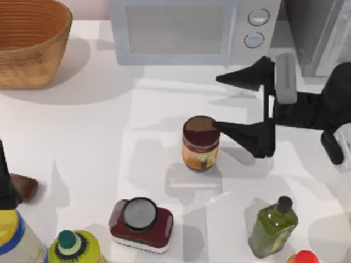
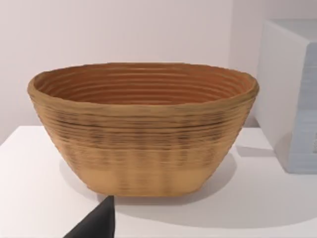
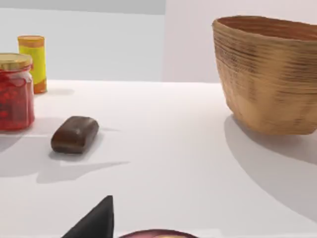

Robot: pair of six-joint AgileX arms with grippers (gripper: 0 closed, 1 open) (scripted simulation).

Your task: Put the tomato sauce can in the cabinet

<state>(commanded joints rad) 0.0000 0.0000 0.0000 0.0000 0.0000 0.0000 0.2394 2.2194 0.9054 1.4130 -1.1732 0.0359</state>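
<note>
Overhead camera above the table (image 1: pixel 82 137); both wrist cameras low, level, sharing the wicker basket (image 2: pixel 143 129).

One can (image 1: pixel 201 143), one basket (image 1: pixel 30 41), one microwave (image 1: pixel 186 30), one green bottle (image 1: pixel 272 226), one lidded container (image 1: pixel 141 224), one red jar (image 3: pixel 15 91).

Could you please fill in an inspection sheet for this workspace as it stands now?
Surface: white table, dry, nothing spilled.
Job's things: tomato sauce can upright mid-table; cabinet at the far right corner.
Clutter: basket far left; microwave at the back; red container, green bottle and other bottles along the near edge; brown block, jam jar, yellow tin.
Grippers: right gripper open, one finger beside the can's top; left gripper parked facing the basket.
Cables: nothing seen.
Surroundings: plain pale wall.
</note>
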